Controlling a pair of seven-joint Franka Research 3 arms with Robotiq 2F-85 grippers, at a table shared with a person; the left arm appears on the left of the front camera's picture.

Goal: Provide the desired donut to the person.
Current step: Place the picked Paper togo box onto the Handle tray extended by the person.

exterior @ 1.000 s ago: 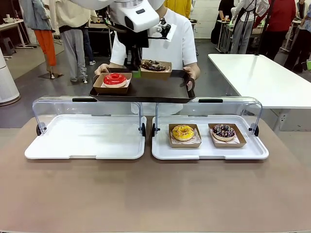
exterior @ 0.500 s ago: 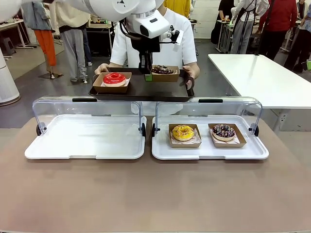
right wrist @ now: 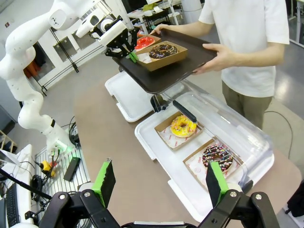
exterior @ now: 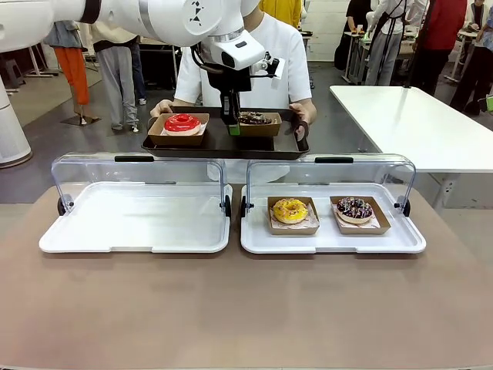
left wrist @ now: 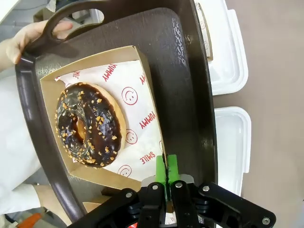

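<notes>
- The left tool [left wrist: 166, 176] is pinching the cardboard tray's [left wrist: 145, 71] rim, setting the chocolate donut [left wrist: 90, 124] on the person's [exterior: 281, 62] serving tray [exterior: 212, 145].
- The right tool [right wrist: 159, 183] is hanging wide open, holding nothing, above the surface [exterior: 231, 308].

Left white tray [exterior: 135, 231] bare, raised clear lids [exterior: 139, 166] walling the far side, brown tabletop [exterior: 246, 308] in front open

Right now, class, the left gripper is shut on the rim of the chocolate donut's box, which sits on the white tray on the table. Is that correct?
Not quite. The left gripper is shut on the rim of the chocolate donut's box, but that box is being set on the dark tray held by the person, not on a white tray on the table. The front view shows this.
</notes>
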